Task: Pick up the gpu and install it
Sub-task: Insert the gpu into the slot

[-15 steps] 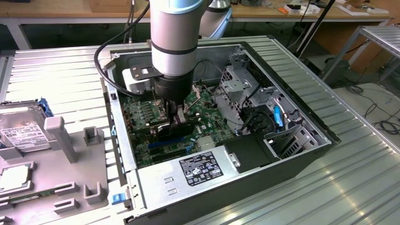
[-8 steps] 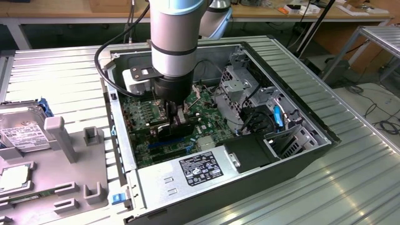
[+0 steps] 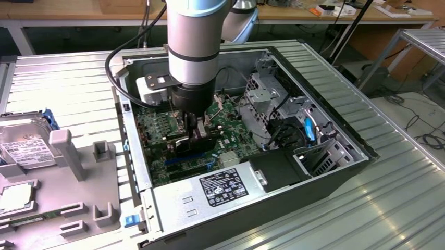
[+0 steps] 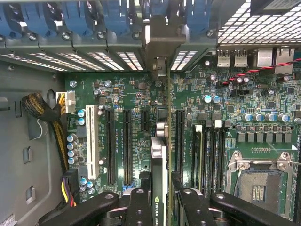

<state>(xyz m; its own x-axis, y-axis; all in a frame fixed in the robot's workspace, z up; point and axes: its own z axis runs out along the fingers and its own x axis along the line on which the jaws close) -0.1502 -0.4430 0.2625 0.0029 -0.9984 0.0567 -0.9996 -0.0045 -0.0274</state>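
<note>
The arm (image 3: 195, 41) enters the exterior view at 12 o'clock and hangs nearly straight down, its grey and silver wrist section pointing toward 6 o'clock. A black cable (image 3: 109, 65) loops off the wrist toward 9 o'clock. Below the black wrist collar the gripper (image 3: 197, 131) points downward, just off frame centre toward 9 o'clock. In the wrist view its two black fingers (image 4: 141, 207) stand close together, partly closed, pinching the gpu (image 4: 159, 160) edge-on between them.
</note>
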